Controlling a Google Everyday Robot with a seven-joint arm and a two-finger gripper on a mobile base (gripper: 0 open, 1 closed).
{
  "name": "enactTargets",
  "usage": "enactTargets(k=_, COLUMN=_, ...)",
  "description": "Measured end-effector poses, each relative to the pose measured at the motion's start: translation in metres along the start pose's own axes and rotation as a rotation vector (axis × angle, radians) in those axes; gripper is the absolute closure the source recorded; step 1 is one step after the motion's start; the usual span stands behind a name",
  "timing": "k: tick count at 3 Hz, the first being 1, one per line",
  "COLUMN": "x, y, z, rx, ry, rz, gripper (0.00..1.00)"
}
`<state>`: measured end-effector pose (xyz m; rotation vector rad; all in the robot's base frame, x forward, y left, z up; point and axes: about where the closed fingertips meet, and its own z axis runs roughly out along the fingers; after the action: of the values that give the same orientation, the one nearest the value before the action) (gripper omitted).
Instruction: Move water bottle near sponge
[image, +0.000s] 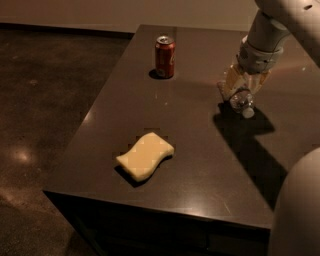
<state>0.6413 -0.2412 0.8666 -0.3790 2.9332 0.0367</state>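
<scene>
A small clear ribbed plastic water bottle (243, 103) is at the right of the frame, a little above mid-height, seen against the right part of a dark brown rectangular table (200, 150). Its white cap points toward the lower right. Its upper end is hidden inside the gripper (241, 93), so its full length and its label band cannot be made out.

The gripper comes down from a grey arm (262, 42) that enters at the upper right corner and is cut off by the frame edge. Its tan fingers (229, 85) flank the bottle and are closing but still partly open, not yet gripping it. Whether the bottle rests on the table or hangs just above it cannot be told; a dark shadow (250, 145) spreads below and to the right of it.

A pale yellow, thick, wavy-edged foam sponge (146, 156) lies flat at lower centre, well apart from the bottle, near the table's left edge.

A red aluminium soda can (165, 56) stands upright at upper centre; its lettering is too blurred to read.

A large grey rounded part of the robot (297, 210) fills the lower right corner, hiding that corner of the table. The dark speckled floor (50, 100) fills the left of the frame.
</scene>
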Motion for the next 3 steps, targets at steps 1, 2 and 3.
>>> enactTargets(k=1, x=0.002, y=0.001, z=-0.008, rx=0.008, ry=0.004, rz=-0.017, gripper=0.64)
enactTargets(k=2, x=0.006, y=0.008, z=-0.021, rx=0.013, ry=-0.004, rz=-0.059, gripper=0.87)
enactTargets(k=3, x=0.015, y=0.028, z=-0.034, rx=-0.017, ry=-0.008, rz=-0.157, gripper=1.0)
